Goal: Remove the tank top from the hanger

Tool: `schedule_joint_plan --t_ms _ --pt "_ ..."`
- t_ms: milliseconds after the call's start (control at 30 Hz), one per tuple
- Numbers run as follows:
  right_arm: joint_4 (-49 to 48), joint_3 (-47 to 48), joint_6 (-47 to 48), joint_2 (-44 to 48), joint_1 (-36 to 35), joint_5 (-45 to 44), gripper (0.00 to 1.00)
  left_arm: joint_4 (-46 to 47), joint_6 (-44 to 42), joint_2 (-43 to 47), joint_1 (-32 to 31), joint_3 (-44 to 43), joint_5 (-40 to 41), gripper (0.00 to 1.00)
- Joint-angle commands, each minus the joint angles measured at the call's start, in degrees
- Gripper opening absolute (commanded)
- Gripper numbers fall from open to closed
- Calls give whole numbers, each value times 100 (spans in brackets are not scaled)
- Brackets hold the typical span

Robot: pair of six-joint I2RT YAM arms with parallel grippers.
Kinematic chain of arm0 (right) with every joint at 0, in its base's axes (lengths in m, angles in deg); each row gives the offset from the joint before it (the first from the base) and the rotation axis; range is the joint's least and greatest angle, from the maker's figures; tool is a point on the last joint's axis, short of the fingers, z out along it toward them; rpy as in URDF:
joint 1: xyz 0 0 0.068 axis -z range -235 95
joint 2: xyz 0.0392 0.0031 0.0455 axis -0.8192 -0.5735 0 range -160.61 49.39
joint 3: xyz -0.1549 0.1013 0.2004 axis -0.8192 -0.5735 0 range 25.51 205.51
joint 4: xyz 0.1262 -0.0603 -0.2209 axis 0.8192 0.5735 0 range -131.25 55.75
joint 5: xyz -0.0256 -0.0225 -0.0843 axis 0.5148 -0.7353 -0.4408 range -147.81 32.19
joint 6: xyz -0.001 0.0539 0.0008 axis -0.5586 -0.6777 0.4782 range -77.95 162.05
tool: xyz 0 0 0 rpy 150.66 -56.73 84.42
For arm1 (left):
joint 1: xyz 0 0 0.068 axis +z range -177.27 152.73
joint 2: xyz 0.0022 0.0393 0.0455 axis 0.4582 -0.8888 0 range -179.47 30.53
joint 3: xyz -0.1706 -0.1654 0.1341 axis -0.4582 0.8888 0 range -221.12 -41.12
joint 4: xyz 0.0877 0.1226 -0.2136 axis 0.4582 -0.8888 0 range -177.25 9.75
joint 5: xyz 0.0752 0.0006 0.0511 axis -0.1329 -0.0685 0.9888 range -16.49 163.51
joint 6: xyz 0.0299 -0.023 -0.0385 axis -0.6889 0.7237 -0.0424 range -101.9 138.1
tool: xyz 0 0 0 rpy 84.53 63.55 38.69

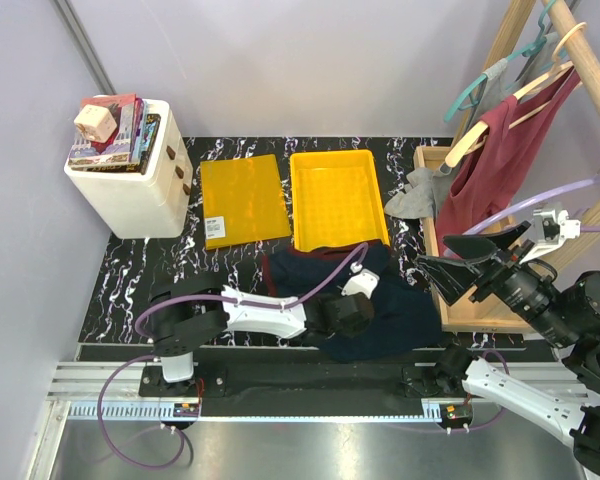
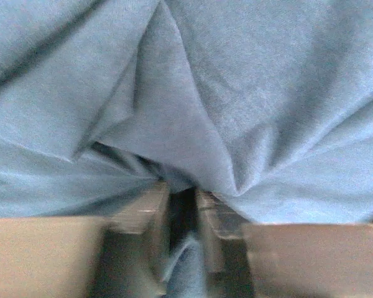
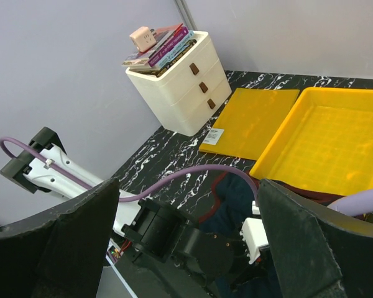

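Observation:
A maroon tank top (image 1: 495,165) hangs on a wooden hanger (image 1: 520,95) from the rack at the far right. My right gripper (image 1: 465,262) is open and empty, raised in the air just left of and below the top, not touching it. In the right wrist view its gripper (image 3: 188,183) points back over the table. My left gripper (image 1: 365,325) is pressed down on a dark navy garment (image 1: 390,310) lying on the table. In the left wrist view its gripper (image 2: 183,192) is nearly closed, with a fold of that blue cloth (image 2: 236,93) between its fingers.
A yellow tray (image 1: 338,200) and a flat yellow lid (image 1: 242,200) lie at the back of the black marbled mat. A white drawer unit (image 1: 130,180) with books stands at the back left. A grey cloth (image 1: 412,197) is by the wooden rack base (image 1: 435,215) and a teal hanger hangs from the rack.

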Motion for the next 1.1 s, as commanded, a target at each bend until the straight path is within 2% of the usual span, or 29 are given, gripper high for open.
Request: schedule_joint_plan --t_ms 0,267,400,500,633,800,933,1067 --pt "-14 155 -214 14 -17 -25 100 184 -20 60 -22 -333 -468 0" --pt "189 428 -381 5 -17 -297 100 -255 -662 1079 57 -851 -582 0" --pt "189 445 -408 128 -17 -648 100 -264 -847 1729 329 -922 -1019 0" --pt "181 559 -329 137 -17 -885 100 -281 -961 2230 751 -983 -1310 0" --pt "154 752 -267 58 -17 -1080 100 -220 -1093 2766 1654 -1377 -1785 0" --pt "-21 744 -250 -91 -17 -1115 100 -62 -1023 2698 2631 -2300 -2952 0" --pt "-83 735 -223 -276 -17 -1159 100 0 -1031 2259 2984 -3336 -3420 0" --pt "-136 805 -171 -487 -17 -1133 100 332 -839 1837 3449 -3822 -4060 0"
